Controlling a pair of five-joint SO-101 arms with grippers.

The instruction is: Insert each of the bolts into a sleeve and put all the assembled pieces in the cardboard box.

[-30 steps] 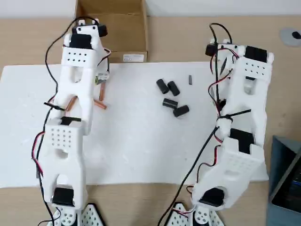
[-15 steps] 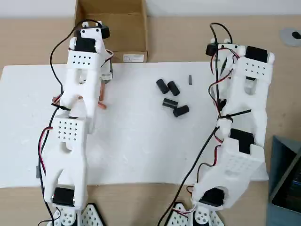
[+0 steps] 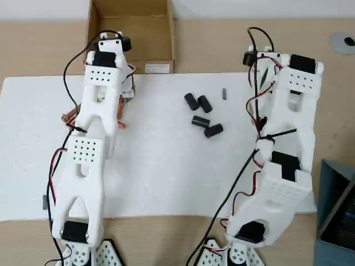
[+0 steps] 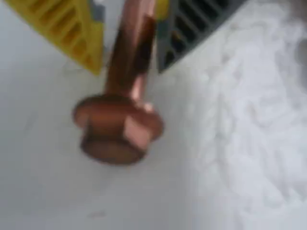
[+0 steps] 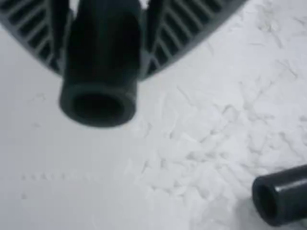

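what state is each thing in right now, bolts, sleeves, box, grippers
copper hex-head bolt: clamped by its shank in the left gripper
black plastic sleeve: held in the right gripper, bore empty
four loose black sleeves: lying on the white foam mat, no bolts in them
other copper bolts: lying loose on the mat
brown cardboard box: open on top
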